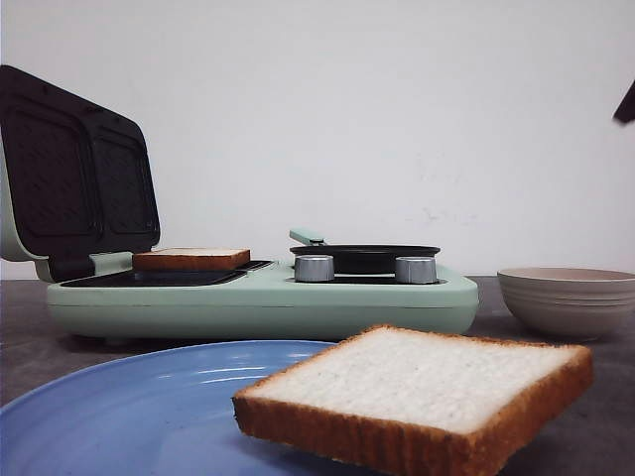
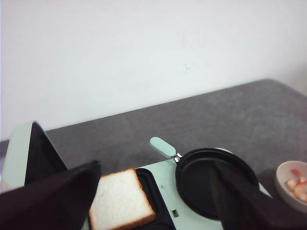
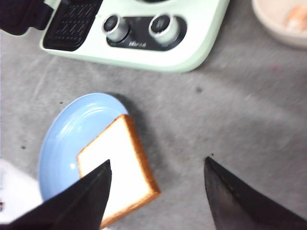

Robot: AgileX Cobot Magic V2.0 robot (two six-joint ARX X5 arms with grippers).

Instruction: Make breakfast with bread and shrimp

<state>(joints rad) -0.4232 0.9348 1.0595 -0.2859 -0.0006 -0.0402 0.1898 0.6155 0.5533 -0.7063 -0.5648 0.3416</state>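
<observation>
One bread slice (image 1: 190, 259) already lies on the open sandwich maker (image 1: 263, 297) at mid-left, the other (image 1: 422, 397) waits on the blue plate (image 1: 119, 407) lower centre, shrimp seemingly untouched in the bowl (image 1: 566, 297), and both the left gripper (image 2: 153, 201) and right gripper (image 3: 156, 191) spread wide, empty.

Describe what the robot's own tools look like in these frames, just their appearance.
Only the fingers show. The left tool has two broad, matte black fingers tapering to wedge-like tips. The right tool looks the same: dark, flat, pointed fingers with no visible markings or cables. In the front view only a small dark sliver at the upper right edge shows; no arm links can be made out.
</observation>
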